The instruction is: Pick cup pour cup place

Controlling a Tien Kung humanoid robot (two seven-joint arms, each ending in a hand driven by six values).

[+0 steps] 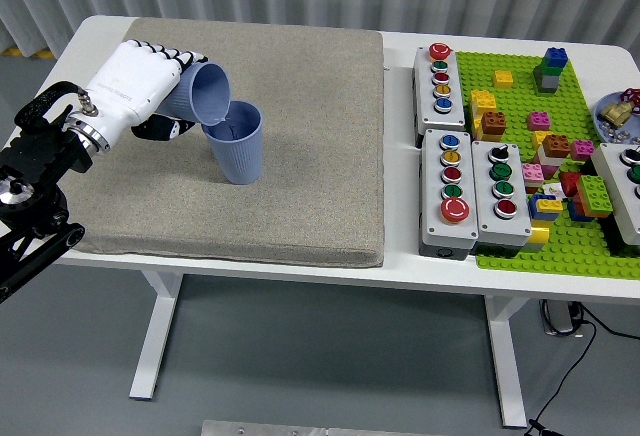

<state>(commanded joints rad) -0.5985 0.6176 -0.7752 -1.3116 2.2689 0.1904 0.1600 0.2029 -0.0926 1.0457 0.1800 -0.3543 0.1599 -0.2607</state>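
Note:
A blue cup (pixel 238 147) stands upright on the grey mat (pixel 300 156), left of its middle. My left hand (pixel 140 91), white with black fingers, is shut on a second blue cup (pixel 203 93). That cup is tipped on its side with its mouth facing right and down, its lip just over the standing cup's rim. The right hand is out of view.
Two grey button boxes (pixel 470 188) and a narrow one (pixel 441 81) lie right of the mat. A green baseplate (pixel 560 246) with several loose bricks fills the right side. A small bowl (pixel 615 116) sits at the right edge.

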